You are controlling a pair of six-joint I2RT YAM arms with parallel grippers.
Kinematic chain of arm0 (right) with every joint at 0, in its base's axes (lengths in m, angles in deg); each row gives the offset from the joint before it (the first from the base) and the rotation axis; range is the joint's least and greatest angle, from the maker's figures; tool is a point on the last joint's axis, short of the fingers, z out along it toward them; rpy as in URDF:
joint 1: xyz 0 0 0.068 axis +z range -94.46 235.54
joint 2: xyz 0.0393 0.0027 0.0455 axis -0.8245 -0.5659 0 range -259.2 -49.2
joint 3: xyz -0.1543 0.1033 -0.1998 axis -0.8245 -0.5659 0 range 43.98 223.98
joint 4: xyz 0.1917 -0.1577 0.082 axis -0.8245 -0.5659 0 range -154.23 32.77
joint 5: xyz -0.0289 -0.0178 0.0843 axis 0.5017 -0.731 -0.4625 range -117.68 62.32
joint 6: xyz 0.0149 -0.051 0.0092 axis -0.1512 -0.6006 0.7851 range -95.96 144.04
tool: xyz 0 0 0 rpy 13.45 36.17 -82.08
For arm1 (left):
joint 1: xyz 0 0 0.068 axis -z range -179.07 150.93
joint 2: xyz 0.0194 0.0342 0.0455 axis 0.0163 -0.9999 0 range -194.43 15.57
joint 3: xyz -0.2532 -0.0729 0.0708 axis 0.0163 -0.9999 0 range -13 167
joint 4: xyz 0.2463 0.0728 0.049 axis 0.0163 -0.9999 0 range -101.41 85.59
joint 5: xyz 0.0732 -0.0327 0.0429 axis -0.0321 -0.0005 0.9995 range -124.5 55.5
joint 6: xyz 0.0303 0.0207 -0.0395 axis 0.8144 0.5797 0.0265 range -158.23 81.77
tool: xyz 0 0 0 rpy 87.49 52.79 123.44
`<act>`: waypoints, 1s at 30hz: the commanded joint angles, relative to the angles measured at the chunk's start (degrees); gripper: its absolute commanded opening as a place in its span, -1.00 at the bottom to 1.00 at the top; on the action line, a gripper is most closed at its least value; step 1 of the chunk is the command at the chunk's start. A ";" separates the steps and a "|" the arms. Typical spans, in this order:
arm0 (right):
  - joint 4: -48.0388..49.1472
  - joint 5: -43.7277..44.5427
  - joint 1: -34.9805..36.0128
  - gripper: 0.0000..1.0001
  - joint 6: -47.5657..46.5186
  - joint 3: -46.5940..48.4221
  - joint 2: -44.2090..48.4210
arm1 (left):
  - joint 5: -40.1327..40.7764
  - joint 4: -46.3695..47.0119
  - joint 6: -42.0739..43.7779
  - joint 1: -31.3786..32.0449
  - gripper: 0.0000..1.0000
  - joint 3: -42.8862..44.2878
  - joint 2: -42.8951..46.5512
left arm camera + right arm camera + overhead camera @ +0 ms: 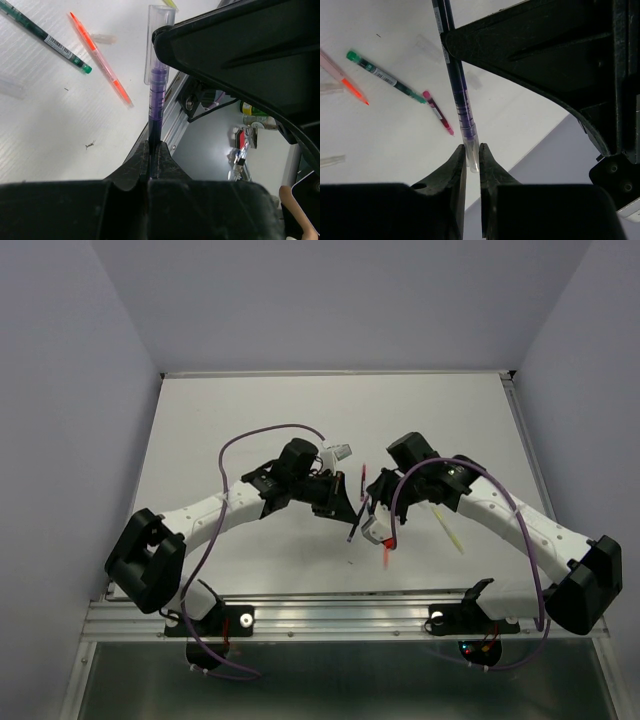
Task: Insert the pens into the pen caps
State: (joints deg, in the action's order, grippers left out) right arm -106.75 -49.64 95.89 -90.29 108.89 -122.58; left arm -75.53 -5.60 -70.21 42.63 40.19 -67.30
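My left gripper (151, 145) is shut on the back end of the dark blue pen (156, 100). The pen's tip sits inside a clear pen cap (159, 45). My right gripper (471, 147) is shut on that cap (471, 145), with the blue pen (457, 85) running away from it. Both grippers meet above the table's middle (355, 512). On the table lie the green pen (385, 76), the dark red pen (438, 112), the orange pen (100, 57) and the pale yellow pen (449, 530). Loose pale caps (102, 38) (330, 161) lie near them.
The white table (250, 410) ends in an aluminium rail (340, 615) at the near edge. Purple cables (270, 432) loop over both arms. Grey walls close in the sides and back.
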 commanded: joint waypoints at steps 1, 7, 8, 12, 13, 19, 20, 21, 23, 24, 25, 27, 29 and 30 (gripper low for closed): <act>-10.69 -19.00 3.50 -0.99 -0.47 1.01 1.05 | 12.65 18.15 0.79 -2.23 -1.00 6.75 1.57; -7.71 -18.30 3.50 -0.99 1.56 -0.48 2.63 | 7.22 17.54 0.70 -2.14 -1.00 5.17 3.94; -7.61 -18.12 3.50 -0.99 1.65 -0.48 2.72 | 6.07 17.45 0.44 -2.14 -1.00 5.00 3.86; -7.70 -18.03 3.50 -0.99 1.65 -0.30 2.46 | 2.11 15.44 -0.27 -2.14 -1.00 3.68 3.51; -7.09 -17.95 3.50 -0.99 1.82 -0.48 2.54 | 1.75 14.82 -0.18 -2.14 -1.00 3.68 3.59; -2.00 -16.02 3.50 -0.48 4.98 -1.71 3.86 | -0.27 8.49 1.75 -1.97 -1.00 3.68 3.85; -1.64 -15.67 3.50 -0.46 5.16 -1.71 3.95 | -0.45 7.79 2.01 -1.88 -1.00 3.59 3.94; -1.46 -15.23 3.50 -0.40 5.42 -1.62 4.04 | -0.62 6.22 2.28 -1.70 -1.00 3.50 4.12; -1.11 -14.26 3.50 -0.23 6.30 -1.01 3.86 | -0.36 4.28 3.42 -1.61 -1.00 3.59 4.56; -1.11 -13.65 3.50 -0.10 6.39 -0.75 3.78 | -0.01 2.09 3.77 -1.53 -1.00 4.20 4.73; -1.11 -13.47 3.50 -0.01 6.65 -0.31 3.51 | 0.51 1.29 4.64 -1.44 -1.00 4.55 4.82; -1.20 -13.11 3.50 0.04 7.18 0.13 3.34 | 0.96 -1.07 5.18 -1.35 -1.00 5.17 5.00; -0.67 -13.03 3.50 0.29 8.06 0.40 3.16 | 1.48 -1.88 5.79 -1.26 -1.00 5.61 5.18; -0.15 -12.85 3.50 0.99 8.58 0.57 3.07 | 2.09 -2.32 5.97 -1.18 -1.00 5.61 5.09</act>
State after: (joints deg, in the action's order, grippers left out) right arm -107.45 -60.50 99.11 -83.86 107.64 -120.03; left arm -74.44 -7.04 -66.87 40.99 42.75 -64.79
